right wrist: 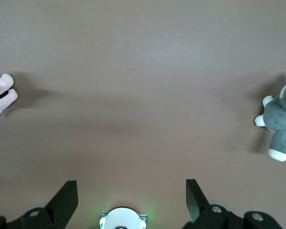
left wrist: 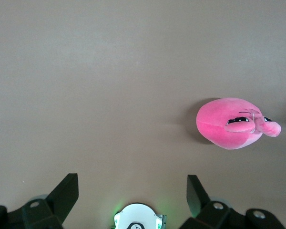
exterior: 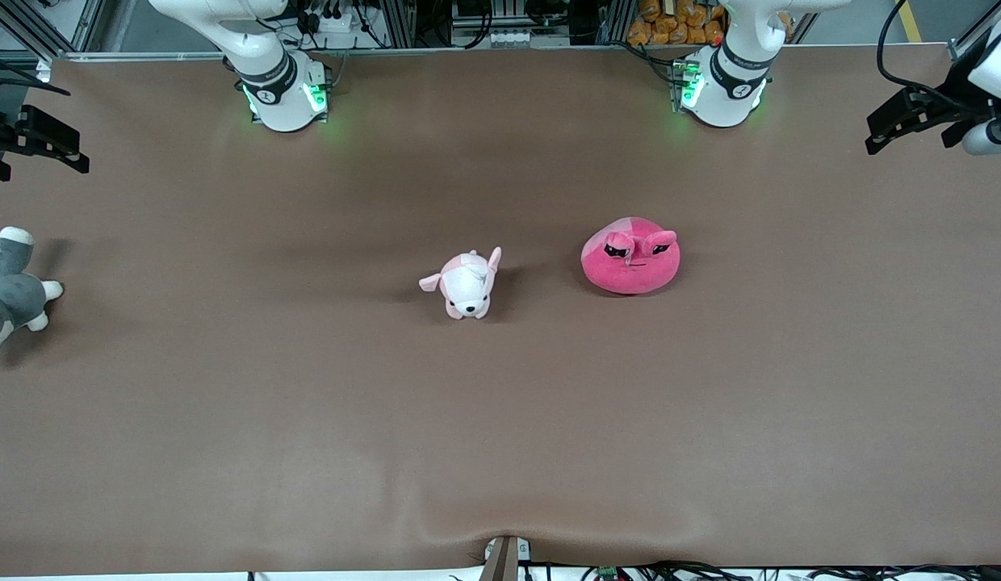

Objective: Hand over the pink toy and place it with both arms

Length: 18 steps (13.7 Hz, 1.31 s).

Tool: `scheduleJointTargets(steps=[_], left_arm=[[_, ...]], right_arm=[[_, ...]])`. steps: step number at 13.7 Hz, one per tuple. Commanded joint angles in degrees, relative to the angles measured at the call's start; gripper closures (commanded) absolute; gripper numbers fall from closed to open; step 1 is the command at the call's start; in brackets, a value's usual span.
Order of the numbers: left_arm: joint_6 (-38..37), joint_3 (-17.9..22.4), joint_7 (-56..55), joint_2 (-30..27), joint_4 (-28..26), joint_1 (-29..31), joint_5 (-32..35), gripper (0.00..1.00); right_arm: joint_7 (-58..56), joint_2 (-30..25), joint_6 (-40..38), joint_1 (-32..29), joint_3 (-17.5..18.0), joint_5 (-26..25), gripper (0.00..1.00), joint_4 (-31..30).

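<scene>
The round hot-pink plush toy with black angry eyes (exterior: 630, 260) lies flat on the brown felt-like table cover (exterior: 500, 420), a little right of centre in the front view, on its base with its face turned toward that camera; nothing touches it, so the handover has not begun. Just beside it, at the middle of the frame, lies the small pale pink-and-white puppy plush (exterior: 466, 284), apart from it by a clear strip of cloth, and at the left edge of the frame the grey-and-white plush animal (exterior: 12, 294) sprawls toward the right arm's end of the table. Both arms are drawn back and high, which reads as a waiting pose that leaves the table unobstructed. The left gripper (exterior: 912, 121) hangs at the upper right of the front view, over the edge of the table at the left arm's end, its black fingers (left wrist: 66, 193) spread wide and holding nothing; its wrist view shows the pink toy (left wrist: 233, 123) at middle right. The right gripper (exterior: 32, 145) sits at the upper left edge, likewise spread wide and empty. Since the pink toy lies toward the left arm's base, that arm seems the likelier one to pick it up first.
</scene>
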Motion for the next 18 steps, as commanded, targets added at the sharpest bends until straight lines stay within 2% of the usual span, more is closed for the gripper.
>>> scheduleJointTargets(steps=[1,18], left_arm=[[-0.8,-0.2,0.9,0.1,0.7,0.4,0.0,0.00],[1.7,-0.1,-1.1,1.5,-1.3,0.7,-1.4,0.00]], right_arm=[[-0.1,0.0,-0.8,-0.7,0.5,-0.9,0.00,0.3],[0.1,0.7,-2.6,-2.4,0.5,-0.9,0.00,0.0]])
